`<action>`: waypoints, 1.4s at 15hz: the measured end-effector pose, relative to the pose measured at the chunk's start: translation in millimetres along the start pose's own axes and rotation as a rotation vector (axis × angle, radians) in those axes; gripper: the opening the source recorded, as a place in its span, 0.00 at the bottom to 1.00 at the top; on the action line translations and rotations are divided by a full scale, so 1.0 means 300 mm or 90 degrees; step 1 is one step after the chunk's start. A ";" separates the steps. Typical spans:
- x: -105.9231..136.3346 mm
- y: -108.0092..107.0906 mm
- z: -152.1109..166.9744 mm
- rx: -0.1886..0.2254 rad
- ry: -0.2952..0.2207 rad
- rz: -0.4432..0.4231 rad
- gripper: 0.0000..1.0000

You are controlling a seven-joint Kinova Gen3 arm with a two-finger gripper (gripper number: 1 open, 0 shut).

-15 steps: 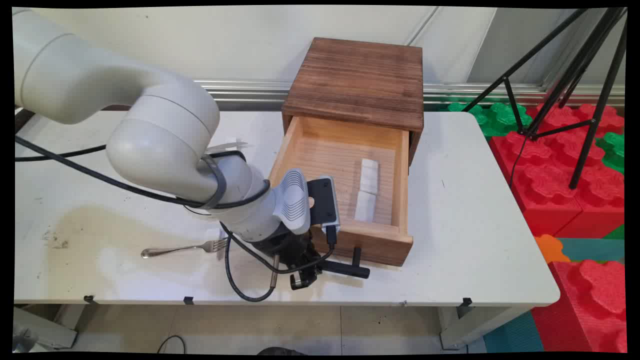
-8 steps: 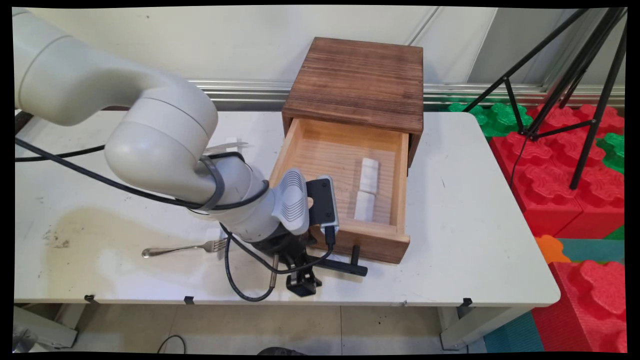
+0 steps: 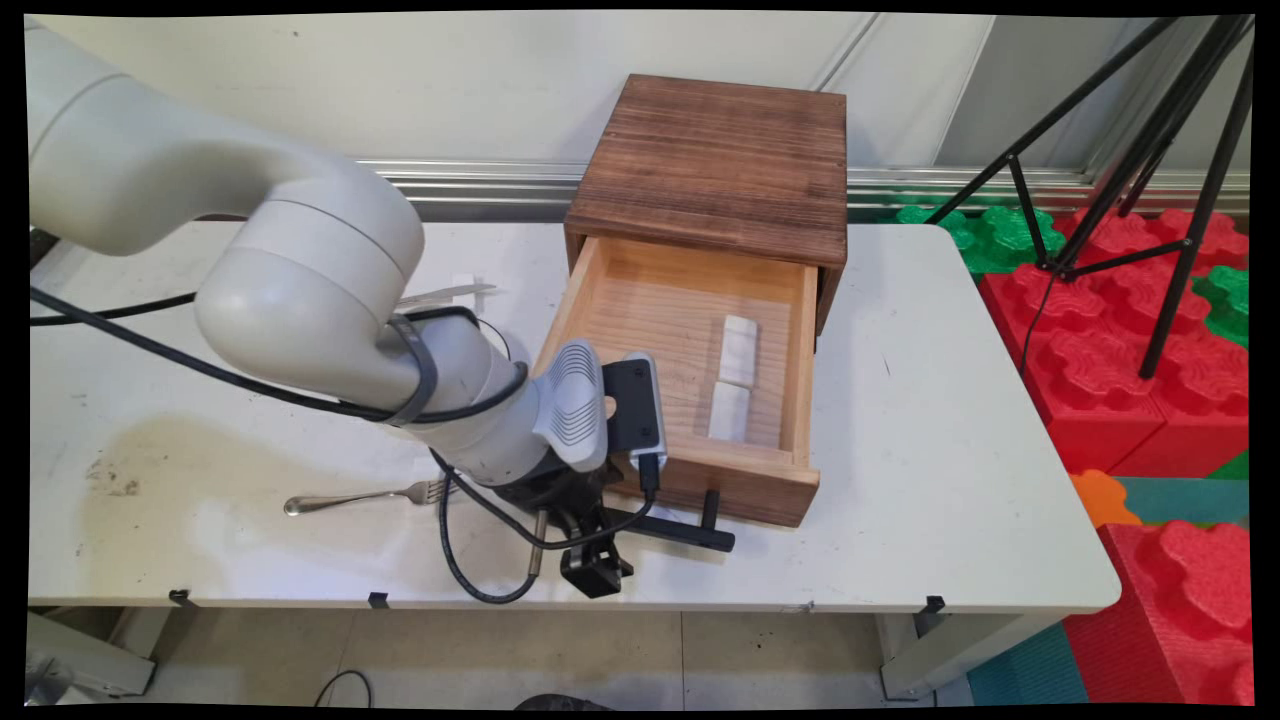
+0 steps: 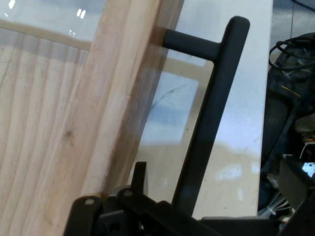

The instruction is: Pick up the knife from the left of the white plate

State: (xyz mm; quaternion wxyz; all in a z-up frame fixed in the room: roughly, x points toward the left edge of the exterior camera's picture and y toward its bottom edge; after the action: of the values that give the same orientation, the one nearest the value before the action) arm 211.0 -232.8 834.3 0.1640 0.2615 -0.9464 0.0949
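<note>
Gripper: low at table's near edge, around left end of black drawer handle; fingers open. Wooden drawer: pulled open, two white blocks inside. Fork: left of gripper.

Wooden drawer pulled open, black bar handle at front

The gripper sits low at the drawer's front, and the wrist above it covers most of it in the main view; its fingers are parted. In the hand view it is partly cut off by the bottom edge. The arm hides the left end of the black handle and the drawer's near left corner. The fork's tines pass behind the cable. The two white blocks are too small to identify.
</note>
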 end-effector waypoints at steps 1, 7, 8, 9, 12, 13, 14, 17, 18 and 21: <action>-0.003 0.001 -0.002 0.000 -0.001 -0.001 1.00; -0.031 0.018 -0.032 -0.001 -0.005 0.001 1.00; -0.038 0.024 -0.044 0.000 -0.004 0.003 1.00; -0.044 0.027 -0.058 0.002 -0.002 0.006 1.00; -0.057 0.027 -0.101 0.013 0.004 0.010 1.00; -0.061 0.025 -0.117 0.016 0.008 0.011 1.00; -0.065 0.023 -0.135 0.020 0.011 0.011 1.00; -0.080 0.008 -0.217 0.030 0.027 0.012 1.00; -0.085 0.002 -0.241 0.032 0.032 0.013 1.00; -0.117 -0.029 -0.346 0.037 0.050 0.017 1.00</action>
State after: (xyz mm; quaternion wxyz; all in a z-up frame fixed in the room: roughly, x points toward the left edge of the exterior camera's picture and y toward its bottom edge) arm 270.9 -196.2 918.7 0.1922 0.2495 -0.9395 0.1349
